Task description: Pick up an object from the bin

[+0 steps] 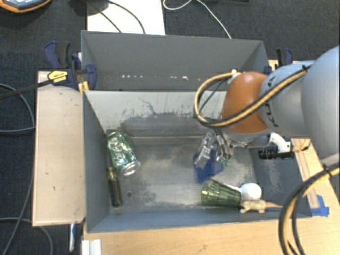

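Gripper (pixel 214 156) is down inside the grey metal bin (pixel 159 62), low over the floor and right of centre, hanging under the orange wrist cover (pixel 245 102) with a yellow-black cable (pixel 204 92) looped across it. Can't tell whether it's open or closed, the tip is too cluttered to read. Small blue thing (pixel 208 171), angular, maybe folded plastic or cloth, sits right at the gripper's tip. Its upper part is hidden behind the gripper and its lower corner pokes out toward the near wall. Can't tell if it's actually gripped or just lying under the tip. Just past the blue thing on the near-wall side is a dark green cone-shaped cup (pixel 220 194), lying on its side with the wide mouth pointing view-left. White ball (pixel 251 190) is at the cup's narrow end, touching it or very nearly. Small beige figure (pixel 254 207) is just beside the ball, against the near wall. Well apart from the gripper on view-left is a crumpled green can (pixel 122 152), lying tilted near the left wall. Dark olive tube (pixel 113 186), possibly a marker, lies just beyond the can's lower end, lengthwise along that same wall. Floor between the gripper and the can is scuffed bare metal.
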`<move>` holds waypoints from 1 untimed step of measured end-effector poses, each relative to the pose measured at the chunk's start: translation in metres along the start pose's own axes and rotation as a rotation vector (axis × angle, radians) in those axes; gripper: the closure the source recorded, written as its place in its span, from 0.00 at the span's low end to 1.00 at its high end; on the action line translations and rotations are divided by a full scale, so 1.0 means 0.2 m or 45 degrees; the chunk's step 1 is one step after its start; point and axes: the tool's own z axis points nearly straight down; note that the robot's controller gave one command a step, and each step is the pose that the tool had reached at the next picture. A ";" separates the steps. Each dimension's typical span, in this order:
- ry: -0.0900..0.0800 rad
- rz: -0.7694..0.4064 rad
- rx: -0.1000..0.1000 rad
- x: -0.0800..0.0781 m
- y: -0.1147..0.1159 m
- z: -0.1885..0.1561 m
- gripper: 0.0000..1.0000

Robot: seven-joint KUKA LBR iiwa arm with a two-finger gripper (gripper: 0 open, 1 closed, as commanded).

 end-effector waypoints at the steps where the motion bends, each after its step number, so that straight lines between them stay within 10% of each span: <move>1: 0.004 -0.015 0.003 0.03 0.03 0.00 1.00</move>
